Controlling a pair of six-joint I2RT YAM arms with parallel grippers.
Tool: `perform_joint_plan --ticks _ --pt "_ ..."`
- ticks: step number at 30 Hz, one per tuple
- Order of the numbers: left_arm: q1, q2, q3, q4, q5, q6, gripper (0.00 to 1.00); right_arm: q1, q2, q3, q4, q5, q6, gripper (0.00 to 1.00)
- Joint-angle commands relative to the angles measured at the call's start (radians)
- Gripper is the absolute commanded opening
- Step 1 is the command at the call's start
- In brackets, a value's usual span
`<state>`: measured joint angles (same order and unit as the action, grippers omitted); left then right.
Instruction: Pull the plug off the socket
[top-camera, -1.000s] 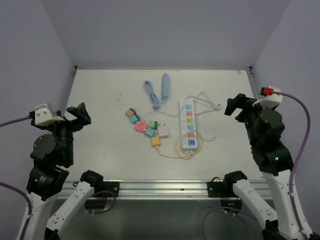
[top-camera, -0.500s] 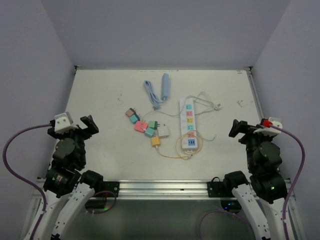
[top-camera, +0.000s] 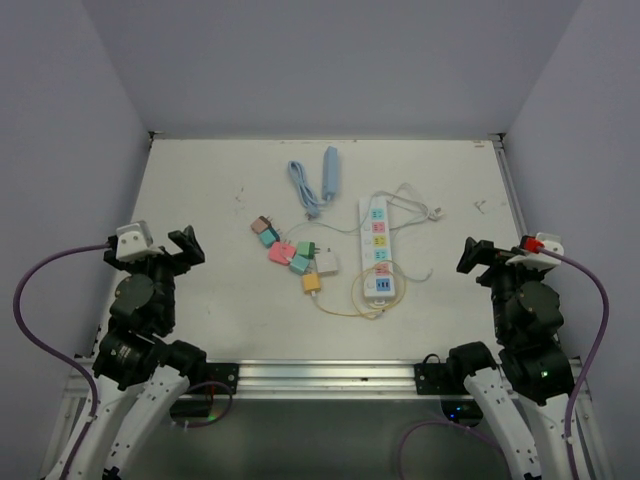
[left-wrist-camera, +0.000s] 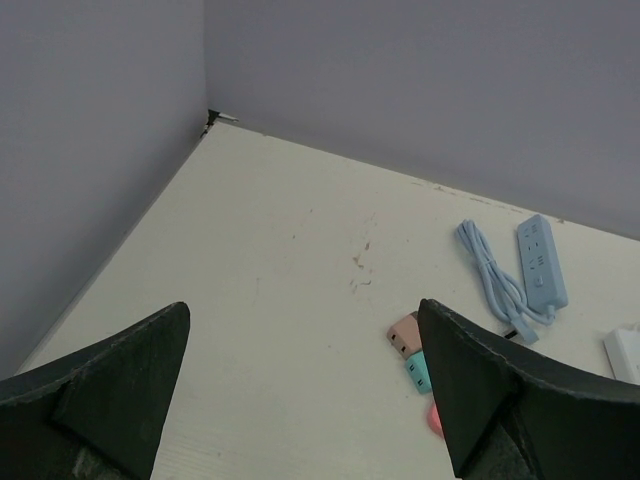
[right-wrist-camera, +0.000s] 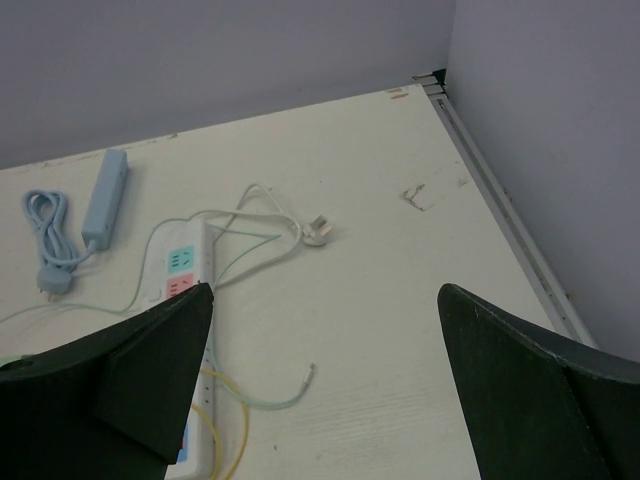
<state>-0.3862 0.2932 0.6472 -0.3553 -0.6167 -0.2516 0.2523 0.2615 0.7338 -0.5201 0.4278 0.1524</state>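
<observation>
We see the socket (top-camera: 377, 248) right of centre on the scuffed off-white table (top-camera: 200, 190), its markings too small to read, lilac walls (top-camera: 320, 60) around; left gripper (left-wrist-camera: 303, 330) and right gripper (right-wrist-camera: 325, 300) both gape apart

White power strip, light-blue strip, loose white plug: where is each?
white power strip (top-camera: 377, 245), top view, mid body
light-blue strip (left-wrist-camera: 541, 263), left wrist view, mid body
loose white plug (right-wrist-camera: 318, 232), right wrist view, plug head

The left arm (top-camera: 138, 300) and right arm (top-camera: 527, 312) are black, with white wrist blocks (top-camera: 131, 240) and purple cables (top-camera: 18, 305).
</observation>
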Motion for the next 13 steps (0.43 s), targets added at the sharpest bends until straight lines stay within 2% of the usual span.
perform_joint_plan --ticks 1,13 --pt "0.006 0.006 -0.009 0.062 0.029 -0.008 1.0 -0.001 0.012 0.009 0.043 -0.004 -0.017 0.99" --pt "0.006 0.006 -0.014 0.072 0.035 -0.006 1.0 -0.001 0.021 0.012 0.043 -0.001 -0.013 0.99"
